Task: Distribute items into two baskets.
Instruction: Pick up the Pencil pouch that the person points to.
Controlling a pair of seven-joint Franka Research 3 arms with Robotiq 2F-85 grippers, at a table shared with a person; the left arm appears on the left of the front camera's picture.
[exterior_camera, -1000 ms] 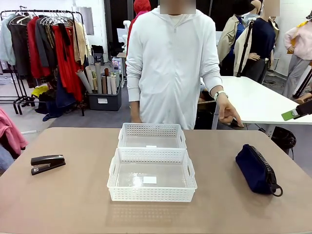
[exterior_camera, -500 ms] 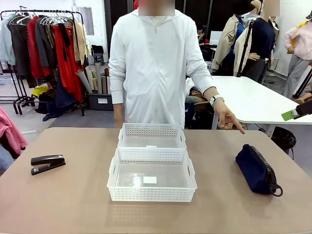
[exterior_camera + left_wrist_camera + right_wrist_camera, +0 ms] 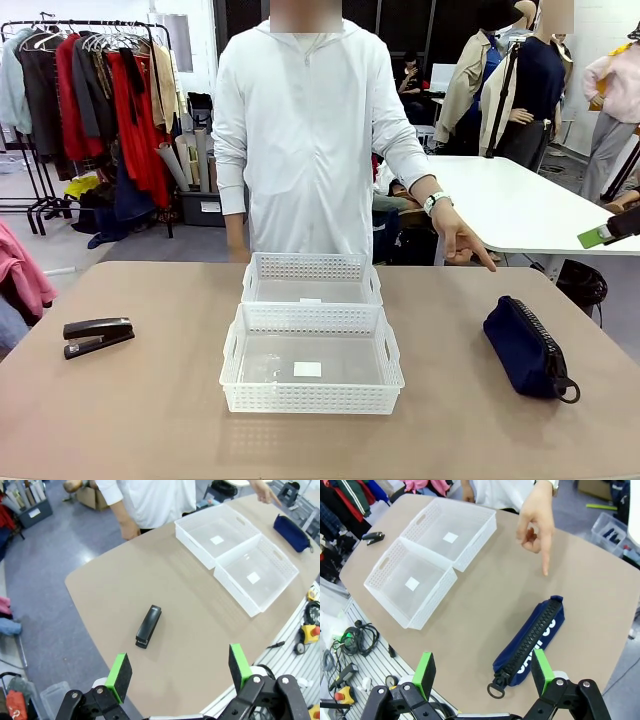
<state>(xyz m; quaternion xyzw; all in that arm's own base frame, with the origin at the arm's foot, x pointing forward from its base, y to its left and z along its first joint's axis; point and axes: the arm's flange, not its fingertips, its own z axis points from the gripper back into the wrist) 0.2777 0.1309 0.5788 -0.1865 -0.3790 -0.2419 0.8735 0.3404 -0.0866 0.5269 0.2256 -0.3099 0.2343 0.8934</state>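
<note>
While both arms hang above the brown tabletop (image 3: 150, 420), the count stands at two baskets, two items, two claws and one pointing hand.

Baskets: two white plastic rectangular baskets with lattice sides, mid-tabletop, long sides touching. Toward the far edge sits one basket (image 3: 310, 266); toward the near edge the other, same-sized basket (image 3: 312, 398), with handle cutouts. Bare bases show, one white label on each.

Items: one black desk stapler (image 3: 98, 334) lies flat near the robot's left edge, well apart from the baskets. One dark navy fabric zippered pouch (image 3: 522, 346) lies near the right edge, zipper up, pull ring toward the near edge.

Claws: left claw (image 3: 179, 669) has its green pads spread wide, high above the stapler. The right claw (image 3: 483, 670) is likewise spread, above the pouch.

One person's hand (image 3: 462, 240) is over the far edge, right of the baskets, index finger aimed down toward the pouch, not touching it.
</note>
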